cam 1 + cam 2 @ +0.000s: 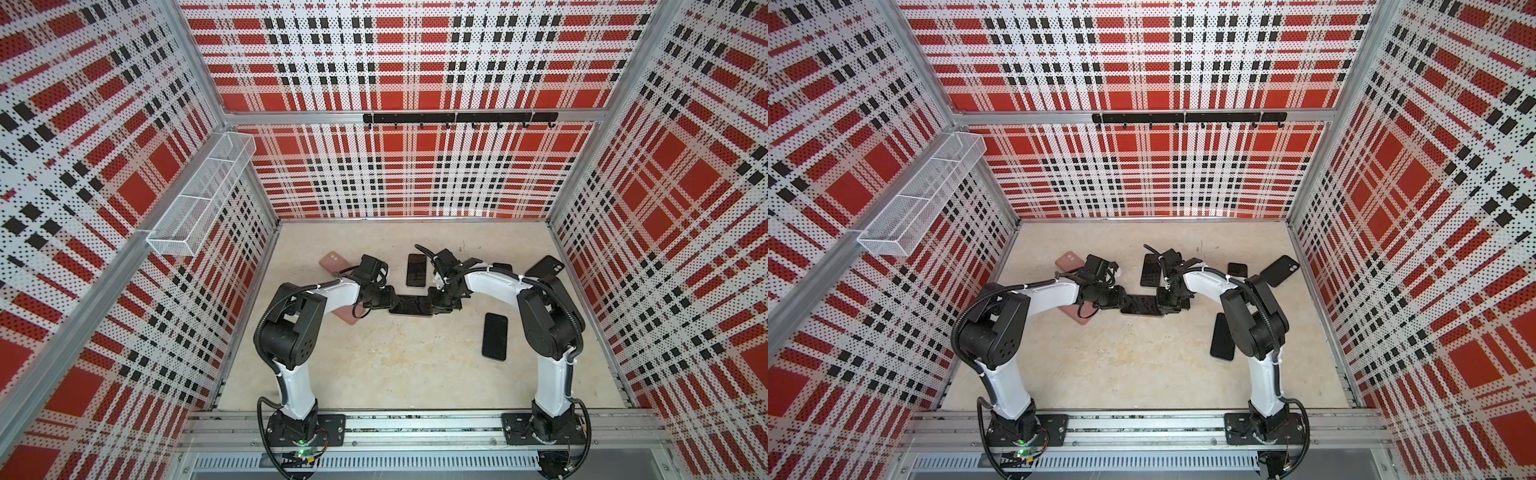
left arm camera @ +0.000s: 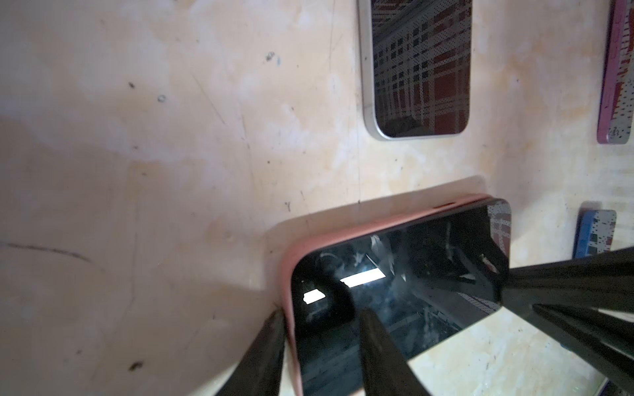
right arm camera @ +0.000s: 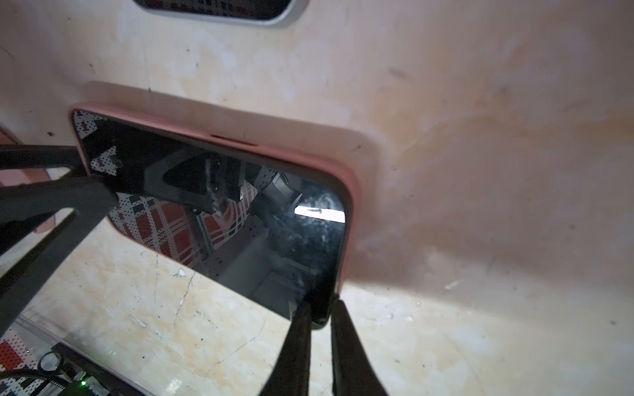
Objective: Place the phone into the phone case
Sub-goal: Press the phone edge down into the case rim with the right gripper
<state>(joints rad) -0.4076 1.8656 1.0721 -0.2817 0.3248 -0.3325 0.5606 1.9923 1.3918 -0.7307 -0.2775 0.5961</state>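
Pinching glossy rectangular phone point(image 2: 411, 291), matte pink case point(image 2: 343, 236)

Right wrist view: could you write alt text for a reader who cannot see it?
A dark-screened phone in a pink case is held over the beige table, the right gripper pinching one end and the left gripper partly open at the opposite end. A second phone lies nearby.

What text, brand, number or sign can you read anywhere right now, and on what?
No readable text in any view.
The phone in the pink case: dark screen, reflections only.
The loose phones: no marks visible.
The circuit board at the left arm's base: any print too small to read.
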